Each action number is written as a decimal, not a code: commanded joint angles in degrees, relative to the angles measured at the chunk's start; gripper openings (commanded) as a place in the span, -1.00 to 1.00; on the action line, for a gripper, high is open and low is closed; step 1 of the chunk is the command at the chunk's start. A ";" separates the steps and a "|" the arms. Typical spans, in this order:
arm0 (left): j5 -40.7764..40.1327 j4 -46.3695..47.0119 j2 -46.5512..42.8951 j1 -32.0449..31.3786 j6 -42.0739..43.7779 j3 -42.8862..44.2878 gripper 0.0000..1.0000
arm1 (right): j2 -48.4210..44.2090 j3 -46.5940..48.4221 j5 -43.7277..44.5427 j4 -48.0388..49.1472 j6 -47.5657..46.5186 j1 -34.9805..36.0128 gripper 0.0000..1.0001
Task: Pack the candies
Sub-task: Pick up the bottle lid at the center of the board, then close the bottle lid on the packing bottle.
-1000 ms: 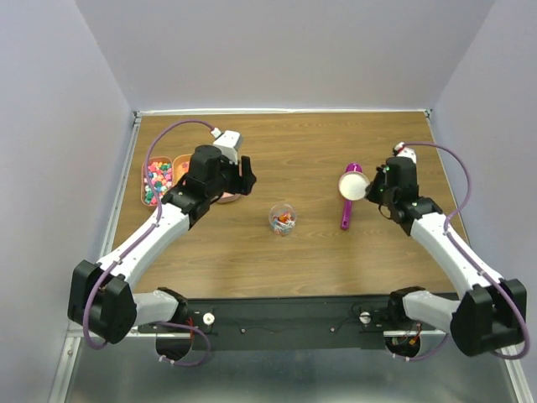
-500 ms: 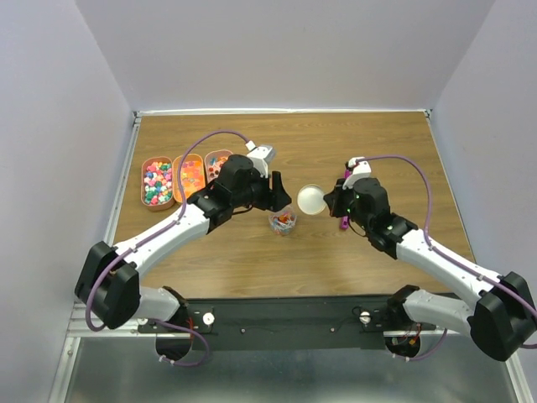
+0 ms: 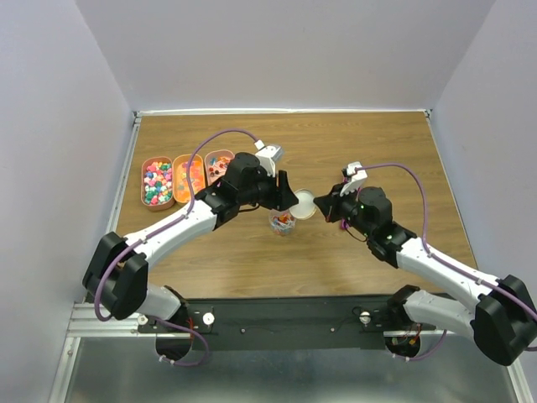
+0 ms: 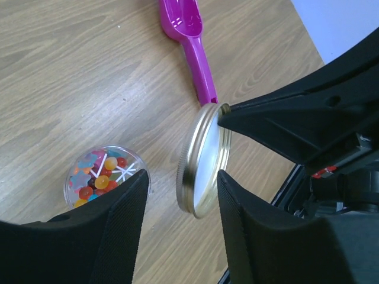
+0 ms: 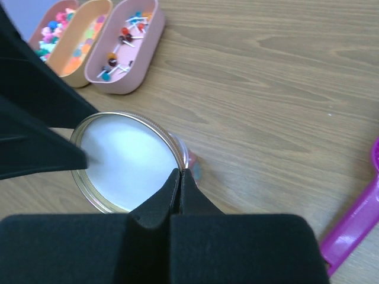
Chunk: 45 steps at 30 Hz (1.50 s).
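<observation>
Wood-grain table under everything. From its near edge, two white-and-black arms leaning in toward the middle, wrists close together.

On the left arm, left gripper with jaws spread, one finger on each side of the lid in the wrist view. Cannot tell whether either finger touches it.

On the right arm, right gripper pressed together on the rim of that lid, pinching it and holding it tilted, clear of the wood.

At the far left of the table, three oblong peach trays side by side.

Right of centre, magenta scoop lying flat, handle end next to the lid in the left wrist view, mostly hidden behind the right gripper from above.

Round lid, gold rim and white face, just beside and above the jar, partly overlapping it in the right wrist view.

Clear jar upright near the table's middle, mouth uncovered.

Candies in two places: a small multicoloured heap at the bottom of the jar, and more loose in the trays, well apart to the left.
</observation>
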 commanded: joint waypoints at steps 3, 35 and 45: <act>3.75 1.47 1.16 -0.33 1.53 0.92 0.09 | -1.49 -2.13 -5.66 7.01 -0.20 0.42 -0.98; 8.94 -1.34 -2.27 0.11 4.78 -1.27 -0.50 | 0.97 -3.89 -5.31 8.85 -1.61 0.50 -0.95; 3.50 -4.68 -2.97 0.20 8.20 0.04 -1.00 | 2.29 -2.49 -7.24 5.87 -2.57 0.41 -0.07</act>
